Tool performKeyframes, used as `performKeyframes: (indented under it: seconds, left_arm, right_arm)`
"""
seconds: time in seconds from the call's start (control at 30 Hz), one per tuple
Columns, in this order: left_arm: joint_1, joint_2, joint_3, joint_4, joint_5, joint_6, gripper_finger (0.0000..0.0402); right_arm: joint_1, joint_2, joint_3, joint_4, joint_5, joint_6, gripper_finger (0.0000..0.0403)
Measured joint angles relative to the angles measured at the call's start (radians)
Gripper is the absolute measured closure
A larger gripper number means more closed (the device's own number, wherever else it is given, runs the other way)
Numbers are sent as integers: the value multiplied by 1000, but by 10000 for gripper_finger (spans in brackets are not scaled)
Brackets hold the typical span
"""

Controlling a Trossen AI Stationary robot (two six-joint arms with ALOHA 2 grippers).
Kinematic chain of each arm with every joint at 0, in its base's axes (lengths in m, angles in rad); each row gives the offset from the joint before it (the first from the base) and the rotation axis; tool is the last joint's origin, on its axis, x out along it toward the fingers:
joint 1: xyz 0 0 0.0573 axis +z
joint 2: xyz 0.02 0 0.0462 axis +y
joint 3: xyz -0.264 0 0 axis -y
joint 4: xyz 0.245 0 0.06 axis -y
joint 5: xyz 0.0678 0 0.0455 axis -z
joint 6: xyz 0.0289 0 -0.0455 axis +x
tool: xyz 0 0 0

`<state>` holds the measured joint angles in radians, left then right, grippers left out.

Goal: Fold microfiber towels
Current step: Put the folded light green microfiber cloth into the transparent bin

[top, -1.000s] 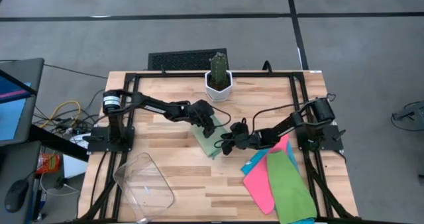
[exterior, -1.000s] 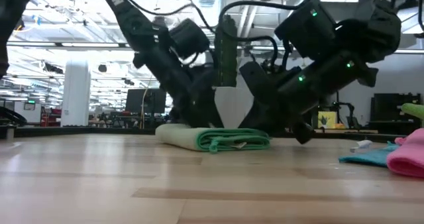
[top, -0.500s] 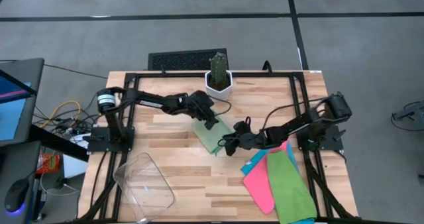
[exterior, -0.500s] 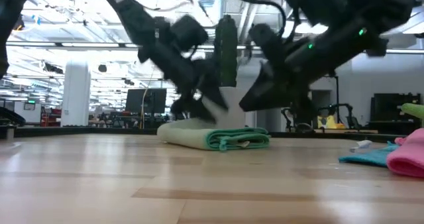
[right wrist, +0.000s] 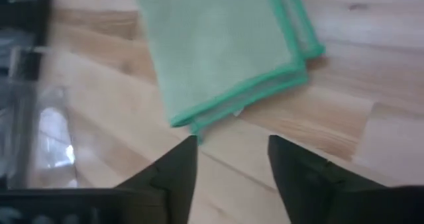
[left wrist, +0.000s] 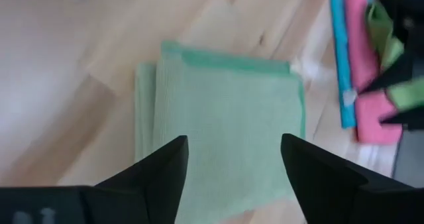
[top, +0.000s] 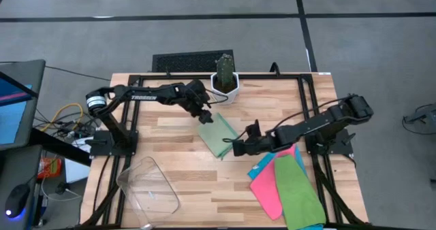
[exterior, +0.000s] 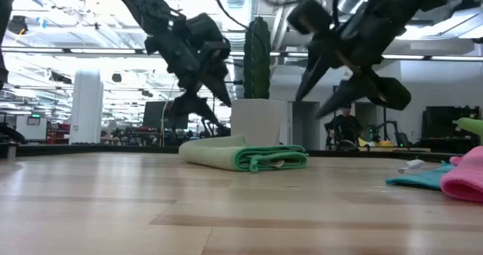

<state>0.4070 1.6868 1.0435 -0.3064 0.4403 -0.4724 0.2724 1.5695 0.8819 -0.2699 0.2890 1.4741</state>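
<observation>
At the centre of the surface (top: 170,131), both pairs of fingers stand apart and hold nothing. The left gripper (top: 206,116) hangs above the far-left edge of the folded green towel (top: 219,137), clear of the cloth; in the left wrist view its two dark fingers (left wrist: 156,177) frame the towel with open air between them. The right gripper (top: 240,147) sits just off the towel's near-right corner, raised above the wood; the right wrist view shows its fingers (right wrist: 171,174) parted, with the towel's darker green hem lying beyond them.

The folded green towel lies flat as a compact rectangle in several layers, its bound edges stacked at the right end in the low view. It touches neither gripper.

To the right, near the right arm's base, three unfolded towels overlap one another: a pink towel (top: 264,186), a green towel (top: 296,192) lying over it, and a blue towel (top: 262,165) showing at the edges beneath.

A white pot with a cactus (top: 224,80) stands at the far edge, just beyond the left gripper. A clear plastic bin (top: 146,186) rests at the near-left corner, well apart from the towels.
</observation>
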Motion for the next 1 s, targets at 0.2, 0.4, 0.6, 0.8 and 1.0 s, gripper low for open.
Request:
performKeyframes:
  seconds: [0.2,0.4,0.6,0.8,1.0]
  left_arm:
    - [-3,69,1,29,-20,17,106]
    - [-24,84,1,-5,-190,69,80]
    - [-48,118,2,27,-215,94,78]
    - [-87,203,7,49,-185,98,79]
    - [-97,230,11,93,-178,97,111]
  right_arm:
    - [-20,132,85,-36,-2,112,158]
    - [-48,218,129,-32,-6,150,160]
    - [-84,274,145,-11,-55,184,161]
    - [-105,337,159,34,-88,225,161]
    - [-130,355,163,33,-77,294,181]
